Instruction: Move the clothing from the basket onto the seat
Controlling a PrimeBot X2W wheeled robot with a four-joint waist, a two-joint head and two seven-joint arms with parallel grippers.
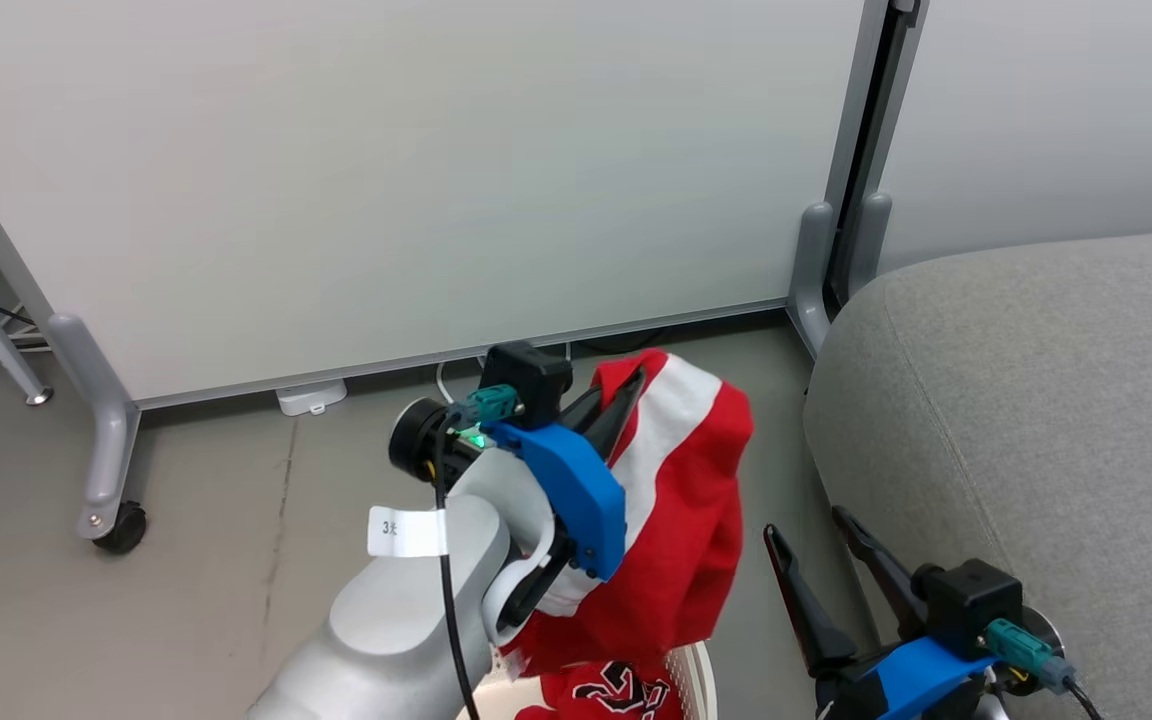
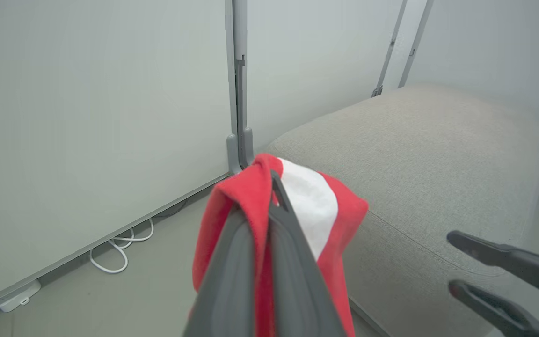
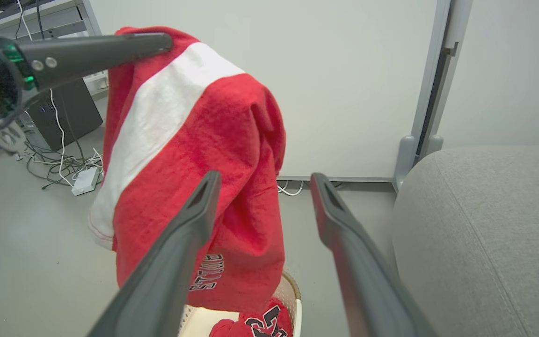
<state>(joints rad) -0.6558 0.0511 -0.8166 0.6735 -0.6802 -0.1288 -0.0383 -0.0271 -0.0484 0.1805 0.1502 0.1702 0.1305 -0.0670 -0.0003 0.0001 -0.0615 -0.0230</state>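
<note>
My left gripper (image 1: 626,388) is shut on the red garment with the broad white stripe (image 1: 686,500), which hangs lifted above the basket (image 1: 702,672). That garment (image 3: 194,140) drapes from the left fingers (image 3: 110,47) in the right wrist view. The second red garment with black numerals (image 3: 262,323) lies in the basket (image 3: 294,290). My right gripper (image 1: 806,525) is open and holds nothing, low beside the grey seat (image 1: 1036,400). The seat (image 2: 438,154) lies just right of the held garment (image 2: 232,220).
Pale partition panels stand behind, with a grey castor leg (image 1: 111,500) at the left and a post foot (image 1: 816,270) by the seat's corner. A white adapter (image 1: 311,397) and cables (image 2: 120,248) lie along the panel base. A dark box (image 3: 70,107) stands further left.
</note>
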